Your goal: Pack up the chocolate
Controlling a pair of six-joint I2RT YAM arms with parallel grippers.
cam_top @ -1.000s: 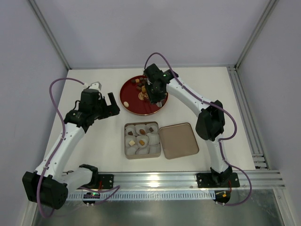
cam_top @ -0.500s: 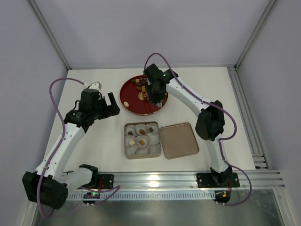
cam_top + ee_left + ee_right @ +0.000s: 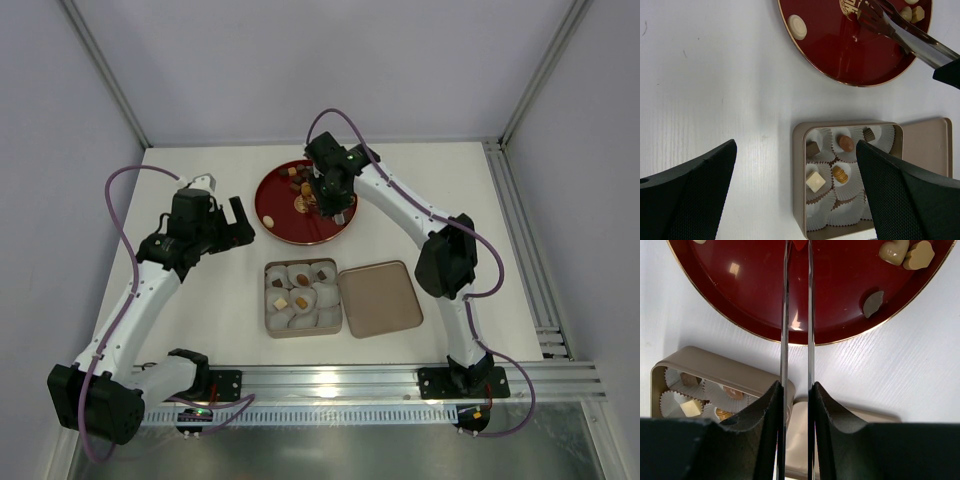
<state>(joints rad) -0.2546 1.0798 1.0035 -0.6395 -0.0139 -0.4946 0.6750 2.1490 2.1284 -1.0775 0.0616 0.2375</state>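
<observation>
Chocolate (image 3: 894,251) is split between two spots right now. Some pieces sit loose on the red plate (image 3: 840,315), out past the tips of the right pincer (image 3: 796,390). A cream heart and a tan one are side by side off to its right near the rim, a greyish-brown one is a bit closer in, and a pale round one is away to its left. Five more pieces are in the tin (image 3: 799,175), each in its own paper cup (image 3: 840,210). That tin lies below and just ahead of the left pincer (image 3: 796,145), with the lid (image 3: 927,145) flat right beside it.

Right pincer is clamped on the tongs (image 3: 785,315), fingers pressed against both blades from outside. The blades are nearly together and reach out over the plate. A reddish bit shows between the blades at the very edge of the wrist view, can't tell if it's actually pinched.

Left pincer is spread as wide as it goes, holding nothing, hanging above the white counter (image 3: 715,75).
</observation>
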